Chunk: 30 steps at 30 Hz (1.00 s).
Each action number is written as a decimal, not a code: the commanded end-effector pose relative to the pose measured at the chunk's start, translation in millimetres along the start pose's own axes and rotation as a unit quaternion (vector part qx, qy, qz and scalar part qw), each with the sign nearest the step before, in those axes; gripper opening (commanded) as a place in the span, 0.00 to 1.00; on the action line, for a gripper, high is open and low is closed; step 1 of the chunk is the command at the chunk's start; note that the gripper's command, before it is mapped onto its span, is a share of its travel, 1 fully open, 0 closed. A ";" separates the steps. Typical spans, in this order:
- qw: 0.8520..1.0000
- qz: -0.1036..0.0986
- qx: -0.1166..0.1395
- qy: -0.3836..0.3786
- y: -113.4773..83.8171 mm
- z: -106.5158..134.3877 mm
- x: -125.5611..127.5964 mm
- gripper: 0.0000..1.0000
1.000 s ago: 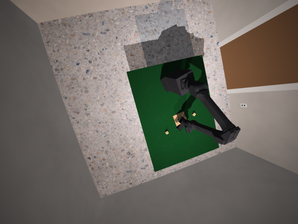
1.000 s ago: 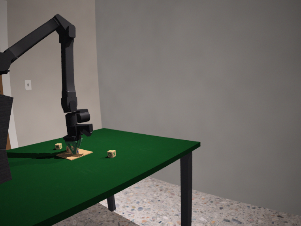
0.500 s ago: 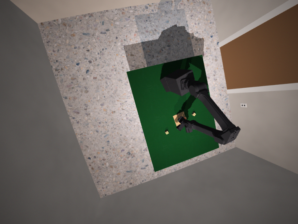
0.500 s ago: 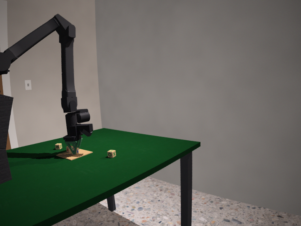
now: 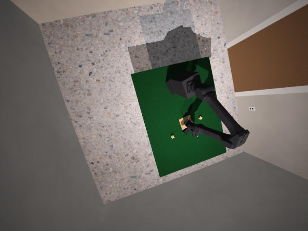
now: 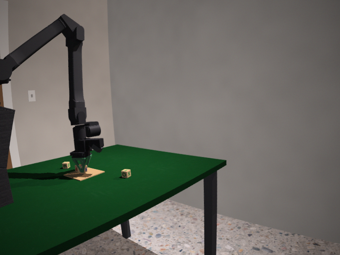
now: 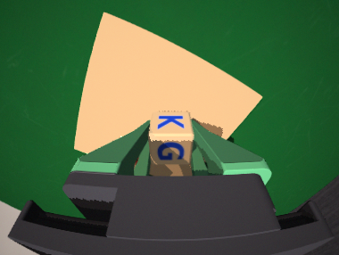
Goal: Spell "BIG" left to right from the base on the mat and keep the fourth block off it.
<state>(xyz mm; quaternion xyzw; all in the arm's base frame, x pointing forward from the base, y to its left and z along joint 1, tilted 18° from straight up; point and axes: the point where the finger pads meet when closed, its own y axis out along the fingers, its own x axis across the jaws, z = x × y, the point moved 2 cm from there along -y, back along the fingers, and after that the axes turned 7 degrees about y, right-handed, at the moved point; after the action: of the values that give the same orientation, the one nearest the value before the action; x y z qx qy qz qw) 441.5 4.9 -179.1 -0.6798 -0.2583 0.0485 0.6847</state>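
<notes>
"Where is the block?"

"It's just above the mat, and the jaws are gripping it by opposite sides, leaving its K and G faces showing."

"How is it likely to be handling?"

"I'm guessing light, stiff and hardly fragile; smooth sides may be slipping if the pinch is sitting too high."

Plain walls around a pebbled floor
A brown panel stands between pale strips; a small white plate sits on the wall
</notes>
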 end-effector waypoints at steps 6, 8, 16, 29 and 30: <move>1.000 -0.011 -0.008 0.000 -57.0 -8.8 5.9 0.27; 1.000 -0.011 -0.008 0.000 -71.3 -8.4 5.6 0.27; 1.000 -0.011 -0.007 0.000 -97.5 -5.4 6.1 0.27; 1.000 -0.007 -0.005 -0.006 -86.5 -6.5 4.7 0.27; 1.000 -0.007 -0.005 -0.009 -86.5 -6.9 4.5 0.27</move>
<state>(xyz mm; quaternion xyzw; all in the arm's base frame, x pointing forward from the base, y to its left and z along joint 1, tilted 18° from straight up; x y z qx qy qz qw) 420.4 -1.4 -91.0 -0.6813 -0.2658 0.0447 0.6805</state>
